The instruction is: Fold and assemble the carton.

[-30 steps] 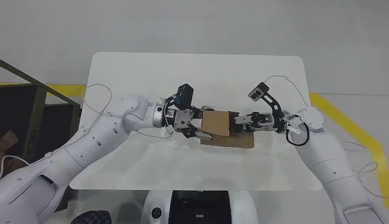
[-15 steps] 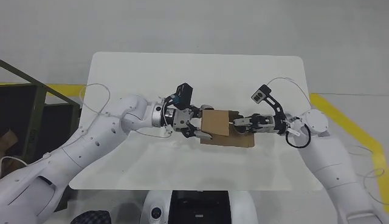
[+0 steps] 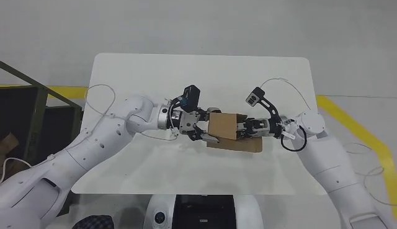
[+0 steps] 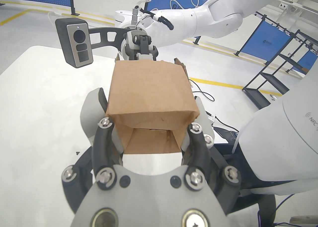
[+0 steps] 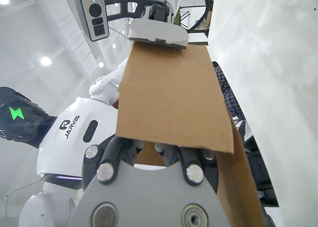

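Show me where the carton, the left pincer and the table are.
carton (image 3: 222, 125), top view, its upper brown panel.
left pincer (image 4: 150, 103), left wrist view, midway between its fingertips, at the carton's open end.
table (image 3: 260, 74), top view, bare white surface beyond the arms.

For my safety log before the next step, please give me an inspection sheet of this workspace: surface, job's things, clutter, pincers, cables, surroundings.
Surface: white table; the work is over its middle.
Job's things: brown carton, opened into a tube, with the end at the left pincer open.
Clutter: nothing seen.
Pincers: left pincer clamps the carton's open end from both sides; right pincer is at the opposite end, its grip hidden by cardboard.
Cables: left arm's cable and right arm's cable are thin white loops, apart from the carton.
Surroundings: yellow floor line; dark frame beside the table.
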